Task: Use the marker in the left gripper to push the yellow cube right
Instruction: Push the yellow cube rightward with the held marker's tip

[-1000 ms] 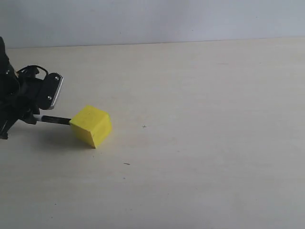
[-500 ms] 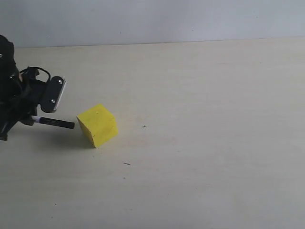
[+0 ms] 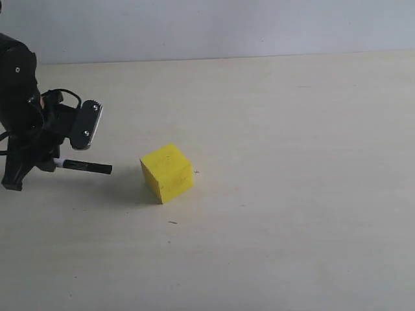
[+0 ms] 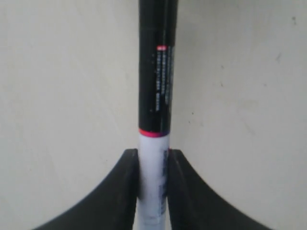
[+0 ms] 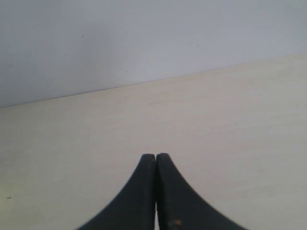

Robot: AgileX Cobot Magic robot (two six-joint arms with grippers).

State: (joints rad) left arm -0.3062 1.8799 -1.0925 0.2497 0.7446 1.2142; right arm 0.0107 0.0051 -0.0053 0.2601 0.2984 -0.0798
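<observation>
The yellow cube (image 3: 167, 172) sits on the pale table (image 3: 292, 162), left of the middle. My left gripper (image 3: 53, 162) is at the far left, shut on the marker (image 3: 84, 167). The marker's black cap points right toward the cube, with a gap of bare table between its tip and the cube. In the left wrist view the two black fingers (image 4: 122, 191) clamp the white barrel of the marker (image 4: 156, 96), and the cube is out of that view. My right gripper (image 5: 156, 155) shows only in its wrist view, its jaws pressed together with nothing between them.
A grey wall (image 3: 207, 26) runs along the table's far edge. Small dark specks (image 3: 172, 222) mark the tabletop near the cube. Bare table stretches to the right of the cube.
The cube has slid right and turned a little. My left gripper and marker have also moved right, and the marker tip, touching the cube a second ago, now stands apart from it.
</observation>
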